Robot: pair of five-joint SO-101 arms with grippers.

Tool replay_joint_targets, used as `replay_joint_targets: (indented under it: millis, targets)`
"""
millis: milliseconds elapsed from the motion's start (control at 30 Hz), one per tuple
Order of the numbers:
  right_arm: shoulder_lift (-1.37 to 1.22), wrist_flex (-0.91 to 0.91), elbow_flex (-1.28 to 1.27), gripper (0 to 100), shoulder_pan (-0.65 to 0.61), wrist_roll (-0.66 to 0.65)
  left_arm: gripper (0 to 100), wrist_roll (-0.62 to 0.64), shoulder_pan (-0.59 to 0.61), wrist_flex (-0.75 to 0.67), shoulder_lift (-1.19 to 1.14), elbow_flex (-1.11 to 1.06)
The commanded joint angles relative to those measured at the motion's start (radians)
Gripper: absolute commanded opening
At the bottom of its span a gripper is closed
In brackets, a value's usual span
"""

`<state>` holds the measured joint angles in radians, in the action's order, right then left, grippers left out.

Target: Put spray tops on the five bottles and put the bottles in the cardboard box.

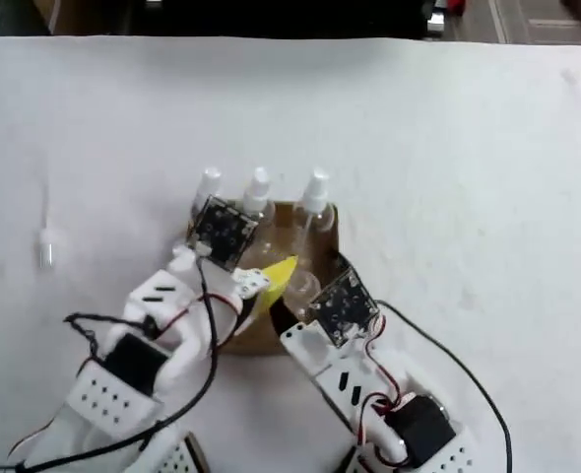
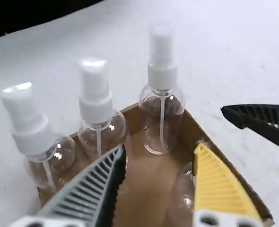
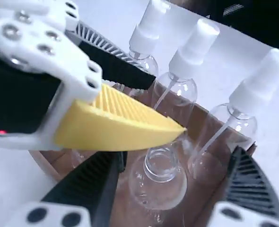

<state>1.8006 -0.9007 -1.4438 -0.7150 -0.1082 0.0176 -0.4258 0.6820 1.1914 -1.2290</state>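
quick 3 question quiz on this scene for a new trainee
1. How many bottles in the cardboard box wear spray tops?
2. True or false: one uncapped bottle also stands in the box, seen between the open fingers of the right gripper in its wrist view.
3. Which gripper has a yellow finger? A: left gripper. B: right gripper.

Key: 1. four, three along the far side of the box and one at the near left. 2. true. 3. A.
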Motion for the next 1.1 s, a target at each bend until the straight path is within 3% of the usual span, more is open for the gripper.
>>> replay_joint_targets:
  millis: [0,133,267,433,600,900,1067]
  targets:
    - [-0.001,-0.079,0.141,29.8,0.002,-0.012,24,0.015,0.004,0.075,0.217,0.058]
    - [-0.001,-0.170,0.253,29.8,0.022,-0.012,24,0.012,0.004,0.153,0.427,0.057]
    - [-0.001,-0.166,0.298,29.8,0.168,-0.008,24,0.009,0.025,0.239,0.568,0.110]
    - [-0.001,-0.170,0.379,29.7,0.361,0.028,24,0.011,0.268,0.381,0.539,0.373]
    - [-0.001,-0.170,0.354,29.7,0.506,0.138,24,-0.025,0.515,0.422,0.312,0.603]
    - [-0.001,0.021,0.078,29.7,0.780,0.259,24,-0.338,0.814,0.566,-0.317,1.003]
    - [-0.001,0.148,-0.032,29.7,0.806,0.259,24,-0.545,0.995,0.781,-0.697,1.257]
